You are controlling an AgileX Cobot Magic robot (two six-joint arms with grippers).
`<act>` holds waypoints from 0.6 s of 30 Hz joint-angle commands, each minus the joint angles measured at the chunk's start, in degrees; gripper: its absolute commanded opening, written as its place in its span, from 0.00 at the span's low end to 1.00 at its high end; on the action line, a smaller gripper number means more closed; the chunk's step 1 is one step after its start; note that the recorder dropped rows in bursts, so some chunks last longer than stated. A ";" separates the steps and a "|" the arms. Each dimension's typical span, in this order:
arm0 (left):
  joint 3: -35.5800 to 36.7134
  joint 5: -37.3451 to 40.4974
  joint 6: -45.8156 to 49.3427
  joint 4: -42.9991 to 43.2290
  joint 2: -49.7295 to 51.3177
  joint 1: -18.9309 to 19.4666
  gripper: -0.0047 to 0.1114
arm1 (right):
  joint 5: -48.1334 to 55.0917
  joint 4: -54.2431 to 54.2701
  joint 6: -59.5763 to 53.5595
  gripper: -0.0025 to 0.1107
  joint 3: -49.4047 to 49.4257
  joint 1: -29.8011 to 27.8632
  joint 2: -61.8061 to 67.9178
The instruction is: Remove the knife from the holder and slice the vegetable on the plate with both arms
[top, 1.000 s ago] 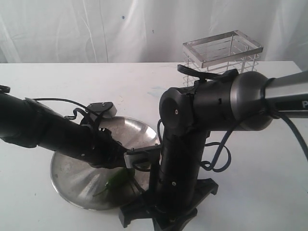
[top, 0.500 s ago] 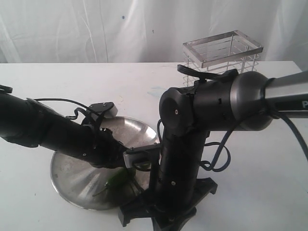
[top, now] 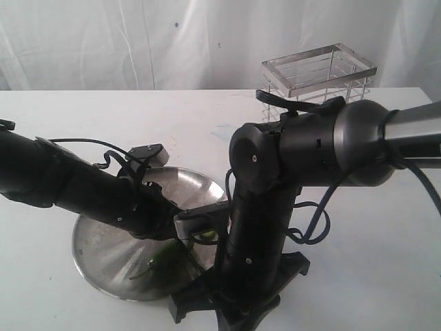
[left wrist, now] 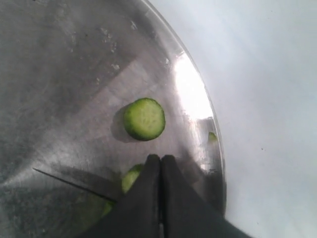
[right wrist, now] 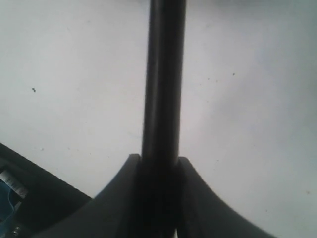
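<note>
Over the right part of the one steel plate [left wrist: 64,64], the left gripper [left wrist: 160,159] has its two fingers pressed tight together, with nothing between them. The vegetable [top: 165,258] lies on the plate, and I can count at least four green bits of it. One green piece [left wrist: 130,179] sits just beside the fingertips, partly hidden by a finger, so I cannot tell if they touch. One round green slice [left wrist: 144,119] lies flat a little way past the tips. One tiny green bit [left wrist: 212,136] sits near the rim. A thin dark line [left wrist: 69,182] also lies on the plate, and I cannot tell what it is.

The right gripper [right wrist: 159,166] pinches the one black knife [right wrist: 163,89] between its two fingers. The knife sticks straight out from them, with the white table [top: 358,262] behind it. This gripper is low down by the near right edge of the plate.

There are two black arms. The left arm [top: 76,189] reaches in low from the left, over the plate. The right arm [top: 275,179] comes from the right and bends steeply down.

The one wire holder [top: 320,76] stands at the far right, well apart from the plate.
</note>
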 commanded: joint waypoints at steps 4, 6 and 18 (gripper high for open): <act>-0.15 5.51 -3.22 -3.12 -1.08 -0.42 0.04 | -2.05 0.19 0.11 0.02 0.03 -0.09 -0.12; -0.15 5.51 -3.05 -5.15 -1.08 -0.42 0.04 | -3.16 0.19 0.12 0.02 0.03 -0.09 -0.12; 1.81 12.70 -6.52 -21.47 -1.08 7.52 0.04 | -5.36 0.19 0.44 0.02 0.03 -0.09 -0.12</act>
